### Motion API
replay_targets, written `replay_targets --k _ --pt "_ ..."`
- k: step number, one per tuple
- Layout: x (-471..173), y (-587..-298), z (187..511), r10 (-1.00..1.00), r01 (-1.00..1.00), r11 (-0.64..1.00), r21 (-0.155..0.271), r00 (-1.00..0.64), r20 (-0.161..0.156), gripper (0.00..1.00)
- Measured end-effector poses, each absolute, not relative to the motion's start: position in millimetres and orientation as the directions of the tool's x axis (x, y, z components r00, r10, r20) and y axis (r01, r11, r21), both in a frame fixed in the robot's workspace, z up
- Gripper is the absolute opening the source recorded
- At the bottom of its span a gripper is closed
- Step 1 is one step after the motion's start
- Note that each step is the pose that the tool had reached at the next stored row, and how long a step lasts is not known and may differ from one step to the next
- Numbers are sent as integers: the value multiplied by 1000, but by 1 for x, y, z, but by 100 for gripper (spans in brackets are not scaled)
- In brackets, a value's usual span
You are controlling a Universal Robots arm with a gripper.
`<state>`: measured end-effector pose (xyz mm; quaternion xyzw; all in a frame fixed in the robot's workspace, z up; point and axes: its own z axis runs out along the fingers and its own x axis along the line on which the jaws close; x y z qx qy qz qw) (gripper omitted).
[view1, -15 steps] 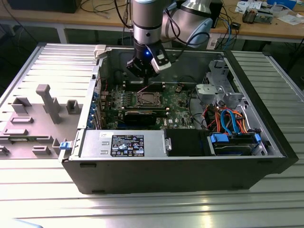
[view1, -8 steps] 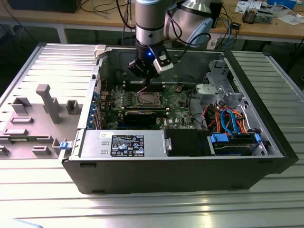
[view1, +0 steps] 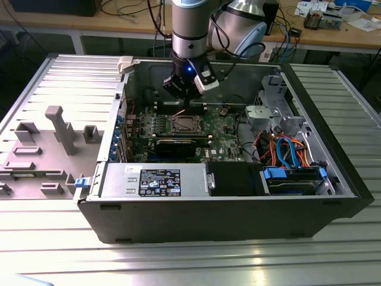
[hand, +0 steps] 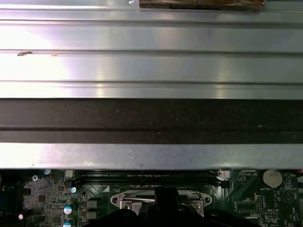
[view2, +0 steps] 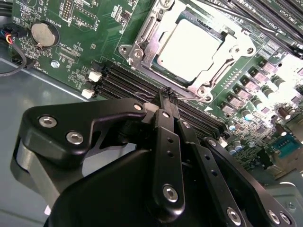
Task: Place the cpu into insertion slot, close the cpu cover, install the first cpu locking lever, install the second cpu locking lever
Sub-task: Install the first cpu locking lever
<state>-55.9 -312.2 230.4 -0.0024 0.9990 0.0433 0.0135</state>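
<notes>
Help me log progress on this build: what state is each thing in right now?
cpu: seated in the insertion slot, metal top up.
insertion slot: filled by the cpu.
cpu cover: closed down over the cpu, which shows through its window.
pincer: shut, tips just beside the cpu cover's edge.
computer case: open, lying on its side.

Robot arm [view1: 189, 24] w/ silver-grey tube sections, pale blue ring at the top, black wrist joint w/ small blue light, white-grey block on its side, matt black gripper [view2: 168, 94] w/ rounded link plates, silver round-head screws, two narrow black fingers [view2: 166, 127]
</notes>
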Motion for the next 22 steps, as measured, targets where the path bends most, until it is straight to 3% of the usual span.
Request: replay_targets --k 22 --pt "-44 -311 220 0 -2 996 86 -1000 -27 11"
